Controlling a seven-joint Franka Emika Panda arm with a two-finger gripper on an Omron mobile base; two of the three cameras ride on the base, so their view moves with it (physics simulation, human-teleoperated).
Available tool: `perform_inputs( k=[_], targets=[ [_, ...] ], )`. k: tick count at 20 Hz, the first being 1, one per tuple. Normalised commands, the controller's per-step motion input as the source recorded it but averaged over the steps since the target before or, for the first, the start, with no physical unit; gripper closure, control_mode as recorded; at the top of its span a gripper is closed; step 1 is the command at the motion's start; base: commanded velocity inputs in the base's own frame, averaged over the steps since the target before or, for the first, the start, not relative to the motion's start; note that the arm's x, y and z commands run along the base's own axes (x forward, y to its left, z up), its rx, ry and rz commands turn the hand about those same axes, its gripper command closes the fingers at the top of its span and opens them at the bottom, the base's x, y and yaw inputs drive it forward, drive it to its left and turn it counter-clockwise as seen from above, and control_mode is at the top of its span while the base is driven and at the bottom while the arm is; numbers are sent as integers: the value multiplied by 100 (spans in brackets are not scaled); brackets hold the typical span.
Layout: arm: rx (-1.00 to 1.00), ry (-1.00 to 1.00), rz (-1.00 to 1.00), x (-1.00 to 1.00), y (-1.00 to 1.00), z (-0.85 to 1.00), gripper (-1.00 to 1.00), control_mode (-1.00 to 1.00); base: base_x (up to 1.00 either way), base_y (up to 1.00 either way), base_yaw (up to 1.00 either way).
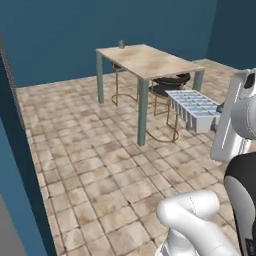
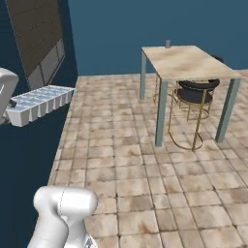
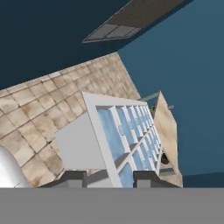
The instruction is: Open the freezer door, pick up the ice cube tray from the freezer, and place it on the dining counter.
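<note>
End effector [image 3: 107,178] clamped on the near end of the tray [image 3: 127,138], dark fingertips [image 3: 72,177] either side of its short edge at bottom center of the hand view. Tray held in the air above the tiled floor [image 1: 100,165], clear of everything else. White grid, pale blue cubes showing. In the left base view the tray [image 1: 194,109] sits at middle right, sticking out leftward from the white arm [image 1: 235,125]. In the right base view it [image 2: 41,104] is at middle left, roughly level, long axis running toward upper right.

Tabletop [image 1: 147,60] upper center in the left base view, beige with tan veining, on grey-green legs, well apart from the tray. Small grey object [image 1: 121,44] on its far corner, too small to tell what. Dark stools [image 1: 170,85] with gold frames under the tabletop. Right base view has the tabletop [image 2: 186,60] at upper right, stools [image 2: 193,92] below it. Blue walls [image 1: 100,30] behind.
</note>
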Motion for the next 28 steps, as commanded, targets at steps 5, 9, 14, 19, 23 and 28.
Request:
perform_inputs(
  k=[5, 9, 14, 19, 23, 28],
  targets=[
    [0, 0, 0, 0, 0, 0, 100, 100, 100, -35, 26],
    [0, 0, 0, 0, 0, 0, 100, 100, 100, -18, 10],
    [0, 0, 0, 0, 0, 0, 100, 100, 100, -3, -13],
    [0, 0, 0, 0, 0, 0, 100, 100, 100, 8, -34],
    [0, 0, 0, 0, 0, 0, 100, 100, 97, 14, -45],
    [0, 0, 0, 0, 0, 0, 100, 100, 88, 43, -52]
  ],
)
